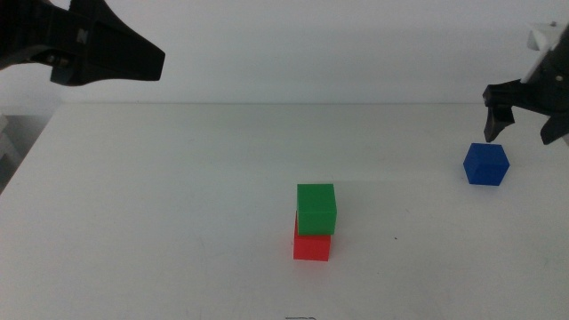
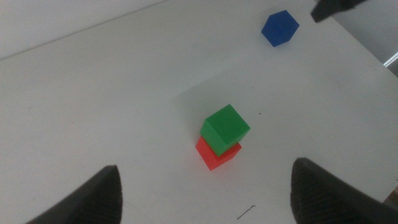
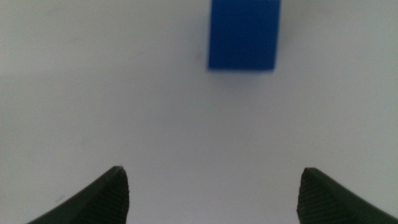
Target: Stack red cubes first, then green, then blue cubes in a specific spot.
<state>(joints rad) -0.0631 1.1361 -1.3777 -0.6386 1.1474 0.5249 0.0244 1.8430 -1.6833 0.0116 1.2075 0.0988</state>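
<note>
Nearest the camera, at the table's centre, the green cube [image 1: 316,209] sits on the red cube [image 1: 311,246], slightly offset, so two of three layers look done. Farther right, the blue cube [image 1: 485,164] rests alone on the white tabletop [image 1: 178,213], not yet stacked. The right gripper [image 1: 524,124] hovers just above it, jaws spread and empty. At far left, the left gripper [image 2: 205,193] hangs raised, jaws released. A plain pale wall [image 1: 311,44] stands behind.

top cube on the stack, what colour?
Green: the green cube sits on the red cube. Clearest in the middle view.
</note>
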